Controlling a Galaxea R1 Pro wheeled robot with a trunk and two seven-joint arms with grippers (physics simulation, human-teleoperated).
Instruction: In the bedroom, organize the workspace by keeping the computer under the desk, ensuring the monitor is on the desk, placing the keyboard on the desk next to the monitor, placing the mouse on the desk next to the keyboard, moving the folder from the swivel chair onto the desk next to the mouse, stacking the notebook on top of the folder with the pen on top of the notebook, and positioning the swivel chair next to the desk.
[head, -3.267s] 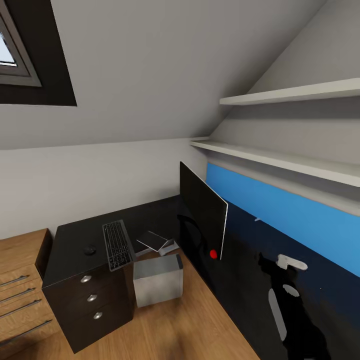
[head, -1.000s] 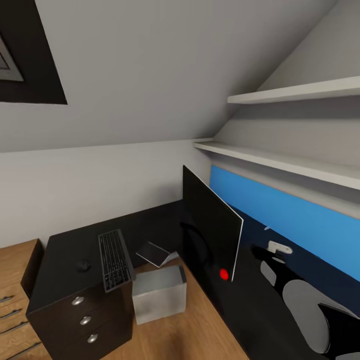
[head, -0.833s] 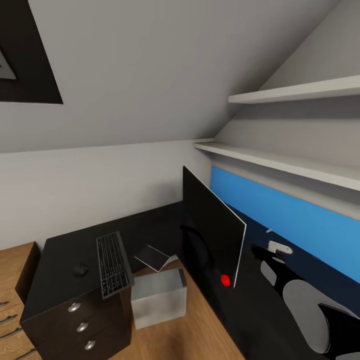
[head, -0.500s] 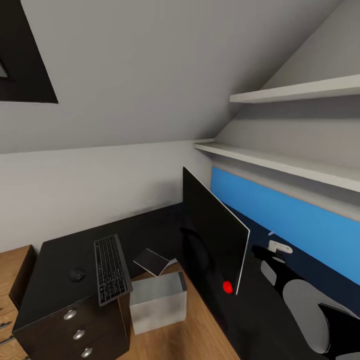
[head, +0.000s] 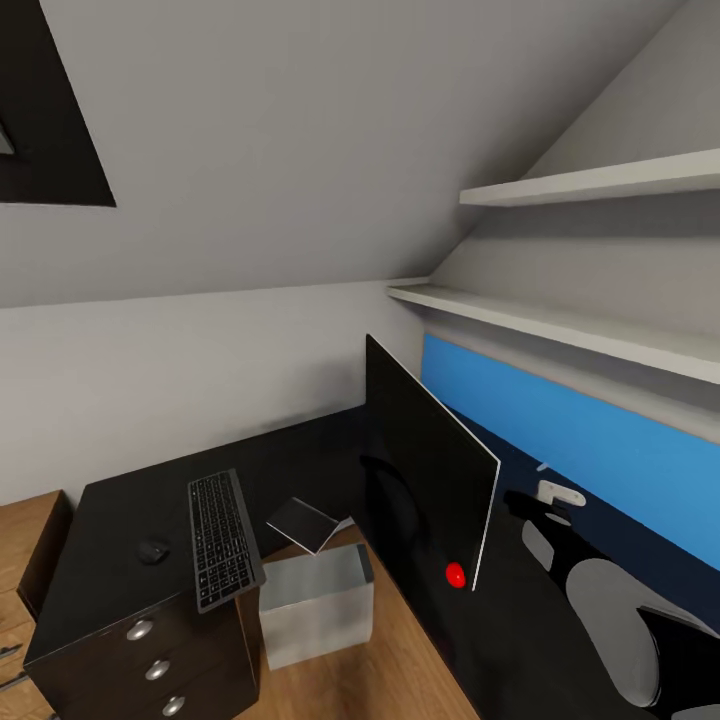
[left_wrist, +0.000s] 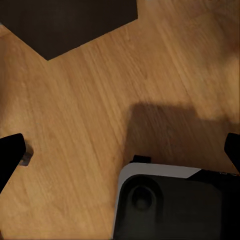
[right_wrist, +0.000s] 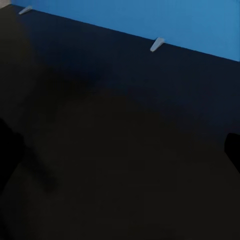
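The right gripper (right_wrist: 120, 145) hangs spread wide over the desk (head: 120, 520), holding nothing. The monitor (head: 425, 465) stands close beside it, so any reach should come in slowly (the left gripper (left_wrist: 120, 150) is also wide, over floor).

A home attic room fitted out as a study. Sloped grey ceiling planes (head: 330, 130) meet low white walls, with a dark-framed roof window (head: 45, 110) at 10 o'clock. A glossy black L-shaped bench (head: 120, 520) with knobbed drawers (head: 150, 668) carries a keyboard (head: 222, 537), mouse (head: 153, 550) and monitor (head: 425, 465); a grey computer (head: 315, 600) stands on the wood floor (head: 350, 680) beside it. White shelves (head: 560, 320) and a blue panel (head: 600, 440) line the wall at 3 o'clock.
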